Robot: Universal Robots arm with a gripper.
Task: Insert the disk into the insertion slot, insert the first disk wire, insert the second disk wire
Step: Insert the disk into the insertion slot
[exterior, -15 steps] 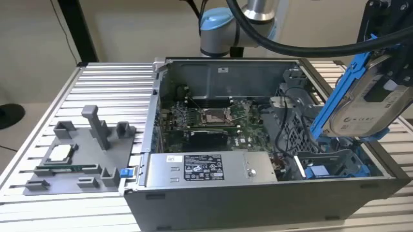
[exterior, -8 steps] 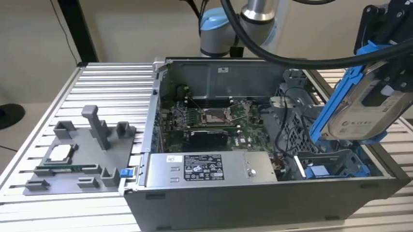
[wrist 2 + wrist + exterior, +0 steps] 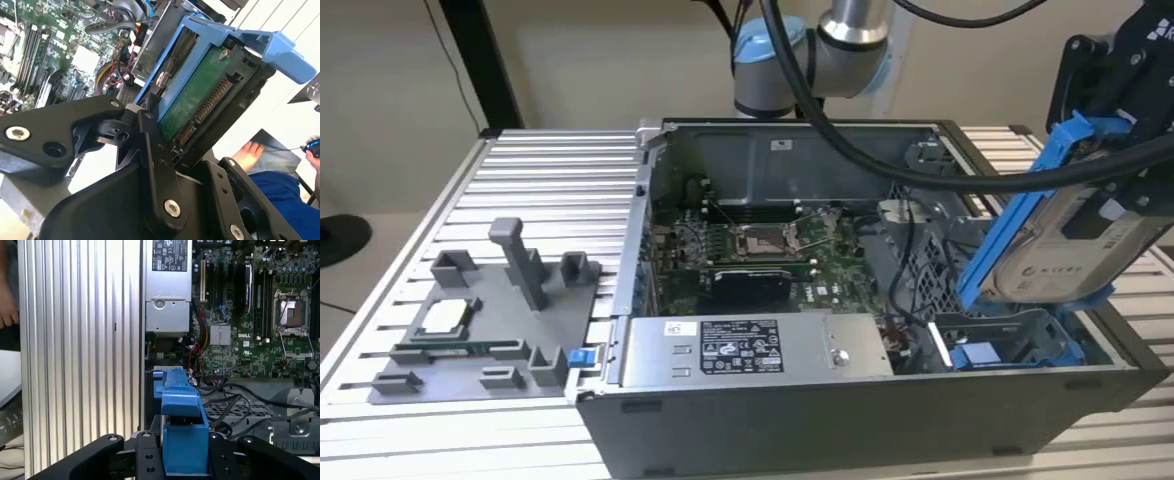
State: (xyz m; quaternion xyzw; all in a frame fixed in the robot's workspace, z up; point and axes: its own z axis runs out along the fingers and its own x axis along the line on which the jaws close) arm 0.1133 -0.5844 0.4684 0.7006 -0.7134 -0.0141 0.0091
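The arm (image 3: pixel 854 20) is a silver-grey tube with pale blue joint caps (image 3: pixel 767 50) and thick black cables (image 3: pixel 854 140). The claw (image 3: pixel 185 455) is matte black, its angular links fastened by silver screws (image 3: pixel 172 208).

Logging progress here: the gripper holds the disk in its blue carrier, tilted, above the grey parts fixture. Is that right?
No. The gripper holds the disk in its blue carrier, tilted, but above the insertion slot at the exterior view's right end of the computer case; the grey parts fixture stands apart at that view's left.
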